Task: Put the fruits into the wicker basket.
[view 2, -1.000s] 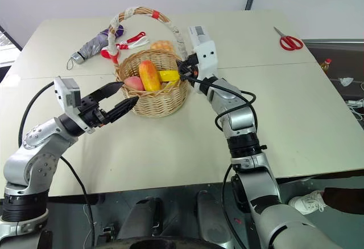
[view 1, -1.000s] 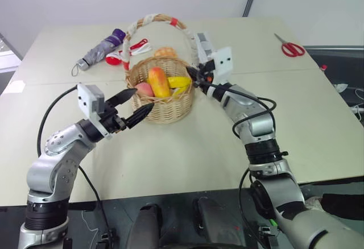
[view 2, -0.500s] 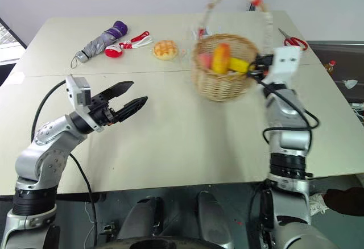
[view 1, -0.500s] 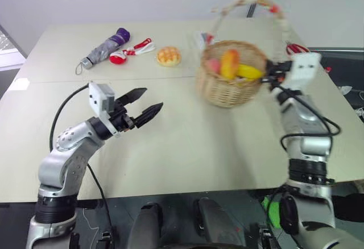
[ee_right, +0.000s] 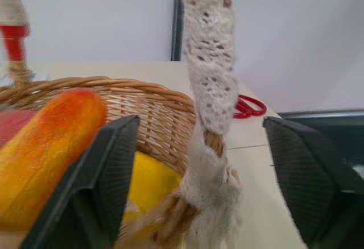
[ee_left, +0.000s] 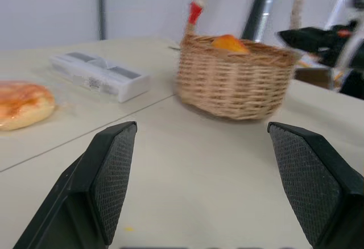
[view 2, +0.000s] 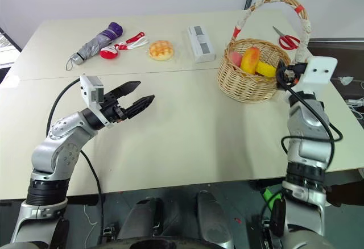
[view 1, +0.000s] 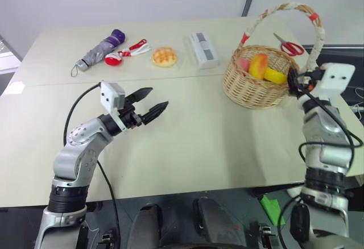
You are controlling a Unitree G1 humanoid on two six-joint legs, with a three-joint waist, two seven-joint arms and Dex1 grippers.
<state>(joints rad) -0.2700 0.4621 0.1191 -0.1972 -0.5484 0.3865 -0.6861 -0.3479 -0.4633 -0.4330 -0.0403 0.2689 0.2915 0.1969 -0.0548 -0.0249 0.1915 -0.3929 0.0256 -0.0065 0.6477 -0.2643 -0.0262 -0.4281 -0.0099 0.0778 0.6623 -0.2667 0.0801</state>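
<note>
Over at 2 o'clock on the worktop (view 1: 187, 146), my right gripper (ee_right: 193, 164) has its fingers spread around the wicker basket (view 1: 259, 87) handle, fruits (view 1: 259, 65) all in, left gripper (view 1: 152, 102) fingers spread too, so I'd just back away next.

Rough woven wicker basket (view 2: 248, 84), cloth-wrapped handle (ee_right: 209, 61).

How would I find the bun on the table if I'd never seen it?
Start at the folded grey umbrella at the table's far edge. Just past the red-and-white item beside it lies the bun, before the white box. It is round, golden-brown and criss-crossed on top.
</note>
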